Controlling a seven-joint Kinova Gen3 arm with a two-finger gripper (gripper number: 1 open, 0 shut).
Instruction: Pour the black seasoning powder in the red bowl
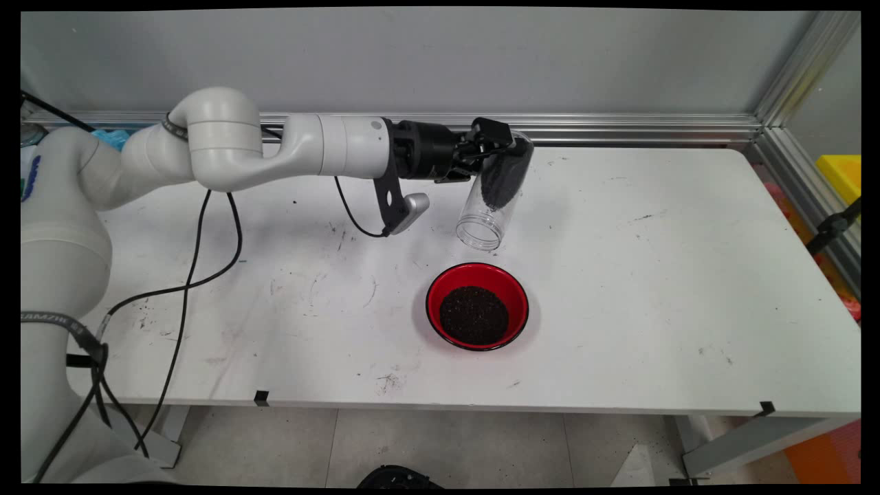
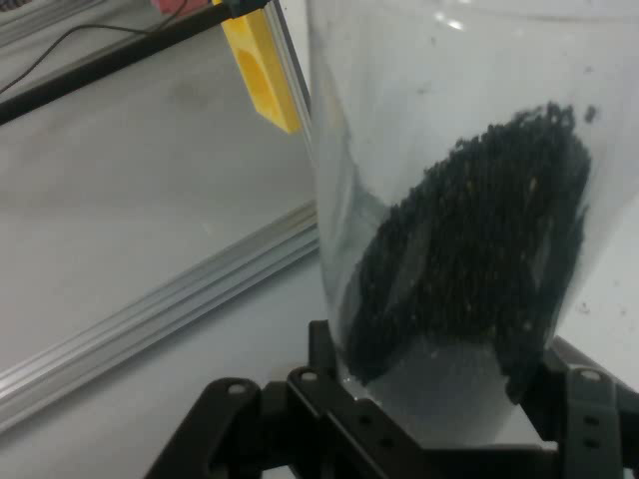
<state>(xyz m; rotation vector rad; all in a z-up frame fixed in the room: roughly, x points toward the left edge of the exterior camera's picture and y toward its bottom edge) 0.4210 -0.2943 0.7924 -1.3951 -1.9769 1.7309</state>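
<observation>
My gripper is shut on a clear plastic jar, held above the table and tipped with its open mouth pointing down towards the front. Dark grains cling inside the jar's upper half near the fingers. In the hand view the clear jar fills the right half, with the dark grains heaped inside it and the black linkage closed round its base. Below the jar's mouth a red bowl stands on the table with a pile of the same dark grains in it.
The white table has a metal rail along its back edge and right side. Black cables hang from the arm over the table's left part. A yellow object lies beyond the right edge.
</observation>
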